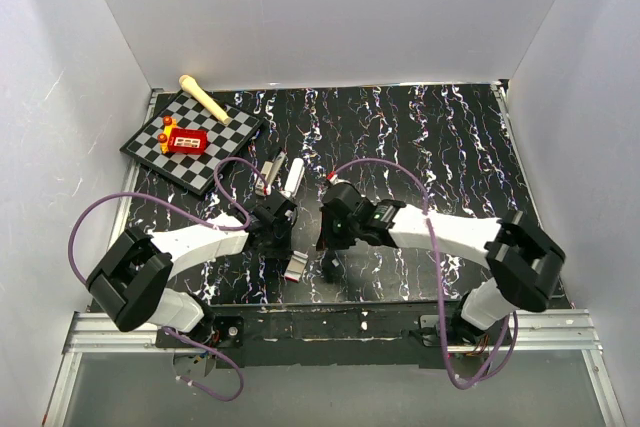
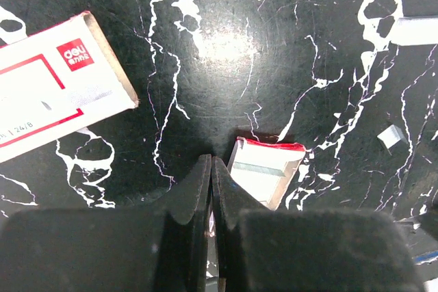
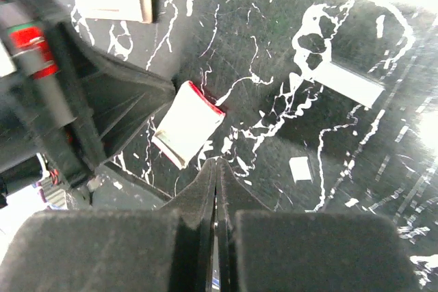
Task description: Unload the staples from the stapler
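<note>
The stapler (image 1: 268,175), slim grey metal with dark parts, lies on the black marbled table behind both grippers and is out of both wrist views. A thin silvery staples strip (image 3: 349,81) lies flat on the table, also in the left wrist view (image 2: 417,31). A tiny silvery bit (image 3: 299,167) lies nearer, also in the left wrist view (image 2: 390,136). My left gripper (image 2: 211,158) is shut and empty just left of a small red-and-white box (image 2: 263,169). My right gripper (image 3: 217,162) is shut and empty, between that box (image 3: 188,124) and the tiny bit.
A larger white box with red print (image 2: 55,87) lies to the left in the left wrist view. A white stick (image 1: 293,175) lies beside the stapler. A chessboard (image 1: 215,137) at the back left carries a red toy (image 1: 187,140) and a wooden pestle (image 1: 205,97).
</note>
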You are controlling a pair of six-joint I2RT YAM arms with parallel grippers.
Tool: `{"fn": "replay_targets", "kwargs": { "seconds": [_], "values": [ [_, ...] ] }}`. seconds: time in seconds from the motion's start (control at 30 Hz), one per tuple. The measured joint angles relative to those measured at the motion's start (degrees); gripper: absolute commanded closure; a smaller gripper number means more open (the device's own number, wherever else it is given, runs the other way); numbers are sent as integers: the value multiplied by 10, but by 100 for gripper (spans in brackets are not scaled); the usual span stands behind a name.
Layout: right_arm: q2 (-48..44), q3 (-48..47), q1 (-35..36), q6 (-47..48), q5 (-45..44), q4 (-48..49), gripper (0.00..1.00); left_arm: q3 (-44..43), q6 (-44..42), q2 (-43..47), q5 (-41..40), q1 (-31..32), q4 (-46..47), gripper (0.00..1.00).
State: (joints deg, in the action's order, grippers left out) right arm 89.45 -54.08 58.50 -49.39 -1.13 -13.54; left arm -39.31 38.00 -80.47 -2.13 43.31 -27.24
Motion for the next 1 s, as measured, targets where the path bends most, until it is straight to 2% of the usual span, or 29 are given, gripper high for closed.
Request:
{"fn": "replay_targets", "kwargs": {
  "seconds": [0.13, 0.3, 0.53, 0.7, 1.0],
  "values": [
    [-53, -6, 0, 52, -29, -39, 68, -12, -8, -10, 0, 0, -12, 100],
    [-60, -23, -11, 145, -52, -76, 50, -26, -23, -25, 0, 0, -16, 100],
    [-78, -21, -42, 254, -57, -104, 48, -46, -45, -49, 1, 0, -5, 100],
    [-106, -12, -47, 293, -63, -109, 47, -52, -62, -60, 16, 1, 13, 100],
    [-104, 3, -49, 377, -66, -120, 44, -52, -93, -70, 67, 23, 49, 100]
  ]
}}
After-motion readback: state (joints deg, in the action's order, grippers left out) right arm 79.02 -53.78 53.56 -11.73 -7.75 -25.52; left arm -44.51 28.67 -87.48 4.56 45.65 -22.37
